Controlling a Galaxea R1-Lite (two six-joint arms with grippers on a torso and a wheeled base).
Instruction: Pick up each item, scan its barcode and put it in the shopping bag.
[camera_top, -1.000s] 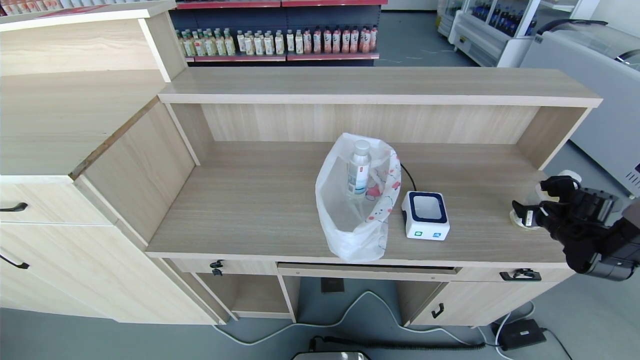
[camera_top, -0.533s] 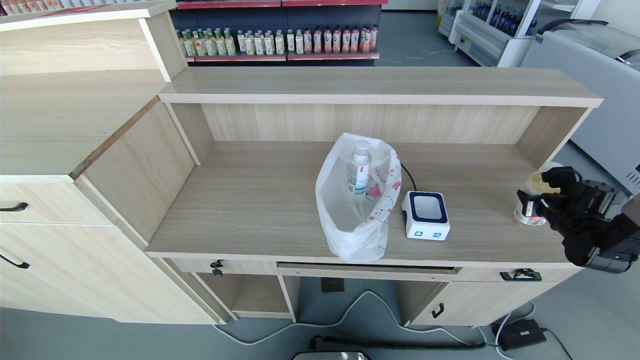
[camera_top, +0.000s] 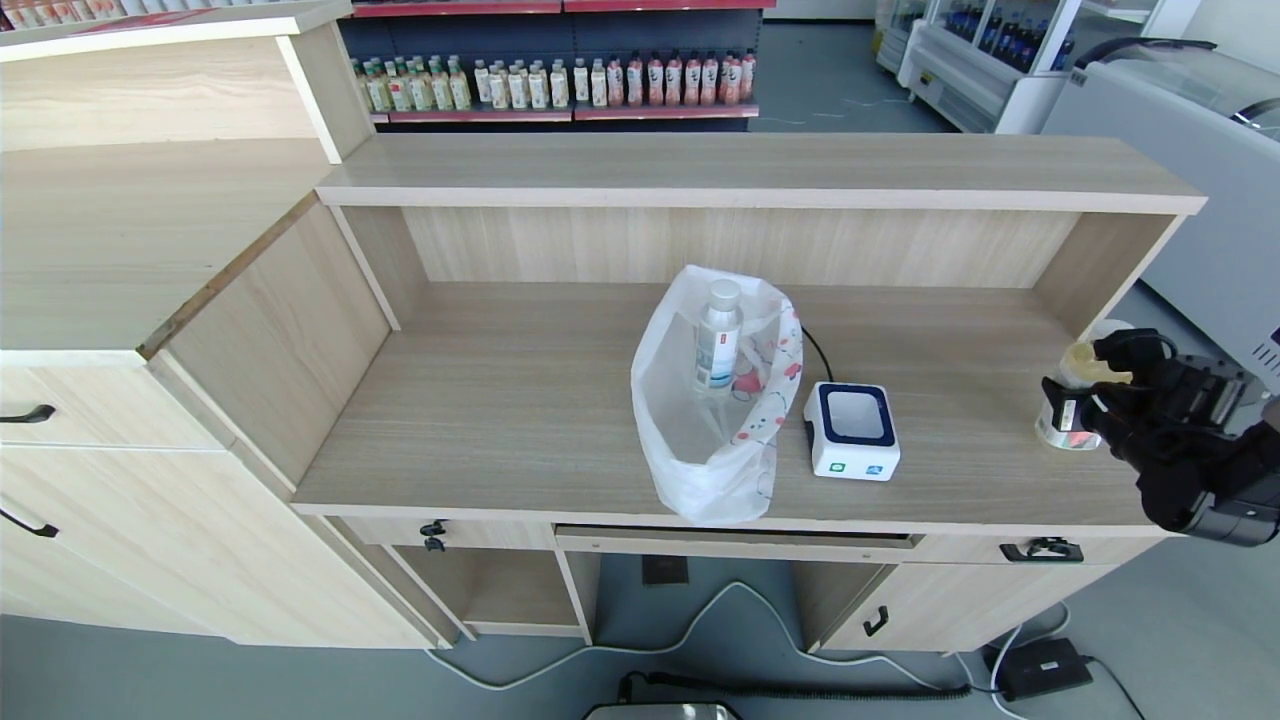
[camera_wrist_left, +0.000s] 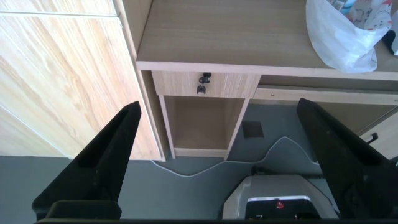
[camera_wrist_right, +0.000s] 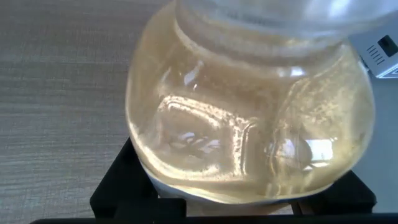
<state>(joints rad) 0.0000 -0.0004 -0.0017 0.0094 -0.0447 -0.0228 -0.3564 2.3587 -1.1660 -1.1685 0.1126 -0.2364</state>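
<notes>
1. Holding a drink bottle (camera_top: 1072, 370), clear and filled with pale yellow liquid, in the right gripper (camera_top: 1088, 388) at the far right end of the wooden counter (camera_top: 500, 420); dark fingers closed against the bottle's sides.
2. Cannot tell whether the bottle's base touches the counter or hangs just above it.
3. Judged as the pick-up step for this item: grasped, not yet scanned, not yet bagged.
4. Well to the left of it, a white barcode scanner (camera_top: 851, 430), dark-framed window facing up, just beside the shopping bag (camera_top: 700, 450).
5. Standing open near the counter's middle, that thin white plastic bag, with a white-capped bottle (camera_top: 718, 345) already upright inside.
6. Hanging higher than the counter top, the left gripper (camera_wrist_left: 219, 109), fingers spread wide, nothing between them.
7. Next, probably: lifting clear, carrying the bottle leftward over the scanner window, and turning the barcode down toward the glass. Barcode position unclear, so some rotation likely needed. Firm, steady grip called for on a smooth, rounded, liquid-filled bottle.
</notes>
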